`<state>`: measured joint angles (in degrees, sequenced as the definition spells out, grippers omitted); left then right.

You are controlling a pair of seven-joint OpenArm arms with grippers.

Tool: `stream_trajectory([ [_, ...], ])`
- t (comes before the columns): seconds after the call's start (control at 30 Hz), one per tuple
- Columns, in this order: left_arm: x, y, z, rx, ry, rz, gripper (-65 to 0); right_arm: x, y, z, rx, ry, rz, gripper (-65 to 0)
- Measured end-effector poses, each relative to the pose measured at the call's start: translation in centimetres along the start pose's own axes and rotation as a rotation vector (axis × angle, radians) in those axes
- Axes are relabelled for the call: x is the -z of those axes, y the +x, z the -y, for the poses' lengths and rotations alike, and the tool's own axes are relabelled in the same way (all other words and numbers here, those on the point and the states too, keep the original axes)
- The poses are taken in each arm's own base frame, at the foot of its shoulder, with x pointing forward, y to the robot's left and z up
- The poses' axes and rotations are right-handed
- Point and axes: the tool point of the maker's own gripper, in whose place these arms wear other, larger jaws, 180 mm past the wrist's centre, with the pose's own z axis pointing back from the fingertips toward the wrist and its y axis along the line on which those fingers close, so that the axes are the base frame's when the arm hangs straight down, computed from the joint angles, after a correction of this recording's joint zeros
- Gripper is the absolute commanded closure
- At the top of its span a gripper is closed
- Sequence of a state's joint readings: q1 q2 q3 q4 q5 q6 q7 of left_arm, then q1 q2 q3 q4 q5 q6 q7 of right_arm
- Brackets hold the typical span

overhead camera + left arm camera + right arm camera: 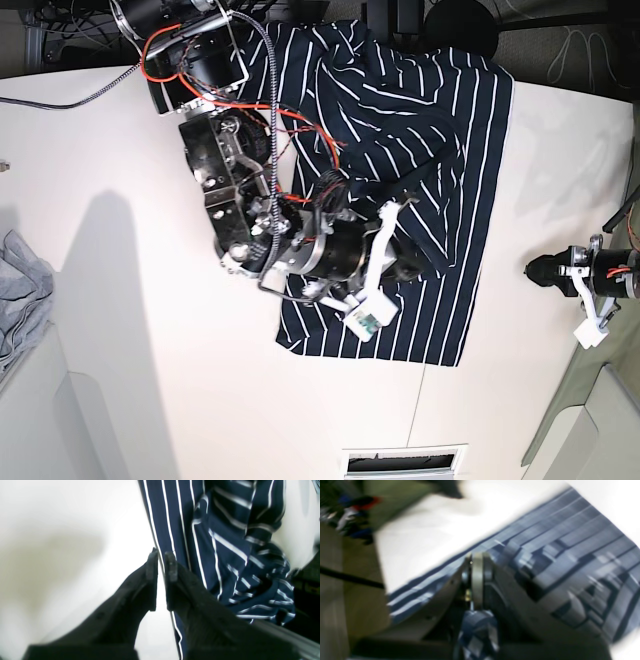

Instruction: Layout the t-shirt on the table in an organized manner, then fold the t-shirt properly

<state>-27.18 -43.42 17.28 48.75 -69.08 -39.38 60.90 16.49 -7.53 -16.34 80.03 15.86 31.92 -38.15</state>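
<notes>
Right fingers [477, 562] are shut on nothing, above the t-shirt [420, 150]; left fingers [162, 563] nearly together.

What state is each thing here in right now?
t-shirt: spread on the table, rumpled in the middle.
right gripper: shut, empty, above the t-shirt.
left gripper: nearly closed, empty, beside the shirt's edge.
table: mostly bare.
grey garment: crumpled at the table's edge.

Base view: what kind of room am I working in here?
Probably a lab or office workspace, not a home. A big cream table holds the striped t-shirt, loose cables lie on the floor beyond it, and exposed red wiring runs along the arm.
</notes>
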Motion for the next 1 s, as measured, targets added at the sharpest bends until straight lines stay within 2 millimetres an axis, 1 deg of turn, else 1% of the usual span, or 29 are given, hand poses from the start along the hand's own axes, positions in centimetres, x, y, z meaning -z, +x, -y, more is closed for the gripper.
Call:
stream_trajectory([
  [0.07, 0.4, -1.4, -0.1, -0.016, -0.005, -0.026, -5.9, -1.5, -0.8, 3.0, 0.064, -0.063, -0.006, 0.0],
  [0.13, 0.7, -2.5, 0.1, -0.040, -0.025, -0.032, -5.9, -3.2, -1.6, 5.2, 0.148, -0.089, -0.001, 0.0],
  [0.2, 1.1, -3.5, 0.3, -0.063, -0.043, -0.038, -5.9, -4.9, -2.6, 7.0, 0.223, -0.107, 0.002, 0.0],
  [0.27, 1.5, -5.0, 0.4, -0.081, -0.053, -0.059, -5.9, -6.6, -3.7, 8.8, 0.272, -0.145, 0.005, 0.0],
  [0.33, 1.9, -6.6, 0.5, -0.105, -0.063, -0.082, -5.9, -7.9, -5.1, 10.0, 0.317, -0.182, 0.008, 0.0],
  [0.37, 2.1, -7.5, 0.6, -0.121, -0.072, -0.095, -5.9, -8.3, -6.0, 10.3, 0.338, -0.197, 0.004, 0.0],
  [0.47, 2.2, -9.6, 1.0, -0.174, -0.102, -0.118, -5.9, -8.6, -8.6, 9.6, 0.389, -0.199, -0.027, 0.0],
  [0.53, 2.2, -10.0, 1.3, -0.208, -0.129, -0.102, -5.9, -8.4, -9.9, 8.7, 0.412, -0.186, -0.042, 0.0],
  [0.63, 2.2, -10.4, 2.5, -0.227, -0.176, -0.089, -5.9, -8.3, -10.8, 7.6, 0.451, -0.157, -0.034, 0.0],
  [0.67, 2.3, -10.8, 3.1, -0.223, -0.192, -0.092, -5.9, -8.3, -10.9, 7.3, 0.465, -0.148, -0.028, 0.0],
  [0.77, 2.7, -12.8, 4.9, -0.181, -0.223, -0.137, -5.9, -8.4, -11.2, 6.5, 0.506, -0.119, -0.005, 0.0],
  [0.93, 2.5, -15.7, 8.2, -0.067, -0.264, -0.207, -5.9, -7.5, -9.3, 5.3, 0.508, -0.046, 0.039, 0.0],
  [1.0, 2.7, -17.0, 9.2, -0.028, -0.263, -0.224, -5.9, -6.8, -9.1, 4.2, 0.482, -0.014, 0.021, 0.0],
])
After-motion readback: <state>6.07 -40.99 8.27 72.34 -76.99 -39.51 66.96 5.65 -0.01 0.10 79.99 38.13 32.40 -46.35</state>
